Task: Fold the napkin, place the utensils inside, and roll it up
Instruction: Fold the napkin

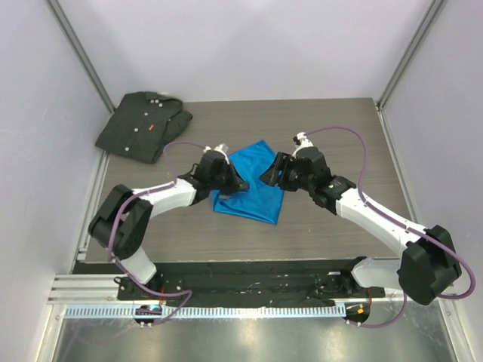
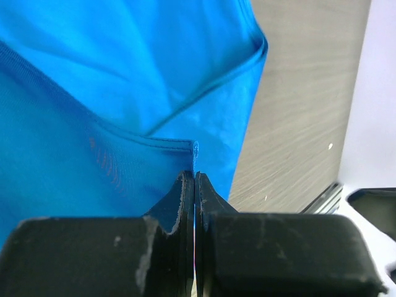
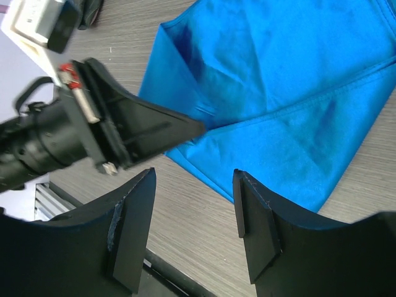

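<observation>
The bright blue napkin lies partly folded on the wooden table, with one layer doubled over another. My left gripper is at its left edge and shut on a hemmed corner of the cloth. In the right wrist view that same left gripper reaches in from the left to the napkin. My right gripper hovers over the napkin's right side, open, with nothing between its fingers. The utensils are out of view.
A dark buttoned shirt lies at the far left corner of the table. Pale walls with metal posts close in the back and sides. A black rail runs along the near edge by the arm bases.
</observation>
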Controlling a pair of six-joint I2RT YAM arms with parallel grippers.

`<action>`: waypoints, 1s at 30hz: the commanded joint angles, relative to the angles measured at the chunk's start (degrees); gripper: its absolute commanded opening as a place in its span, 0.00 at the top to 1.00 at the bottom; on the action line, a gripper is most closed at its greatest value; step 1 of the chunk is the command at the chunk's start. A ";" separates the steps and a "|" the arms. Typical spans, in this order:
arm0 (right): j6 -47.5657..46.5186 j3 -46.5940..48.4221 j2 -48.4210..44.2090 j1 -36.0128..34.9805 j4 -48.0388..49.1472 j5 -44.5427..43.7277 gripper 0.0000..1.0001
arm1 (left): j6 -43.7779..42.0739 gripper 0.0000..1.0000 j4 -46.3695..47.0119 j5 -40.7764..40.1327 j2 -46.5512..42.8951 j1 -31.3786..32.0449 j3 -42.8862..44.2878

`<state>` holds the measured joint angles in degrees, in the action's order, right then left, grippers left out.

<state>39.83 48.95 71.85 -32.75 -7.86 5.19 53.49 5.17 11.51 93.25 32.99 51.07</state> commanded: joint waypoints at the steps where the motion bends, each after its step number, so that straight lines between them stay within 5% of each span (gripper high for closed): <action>1: 0.60 0.01 -2.33 0.15 0.21 -1.32 0.39 | 0.12 1.00 5.64 -2.10 3.42 4.27 3.42; 30: 0.68 0.80 -1.81 0.15 -0.49 -1.41 0.39 | -0.41 1.00 13.38 -2.10 11.60 14.73 0.52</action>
<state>40.25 48.73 70.11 -32.77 -9.17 4.16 53.65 15.18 9.50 104.84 46.87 52.47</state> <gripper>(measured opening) 0.606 0.018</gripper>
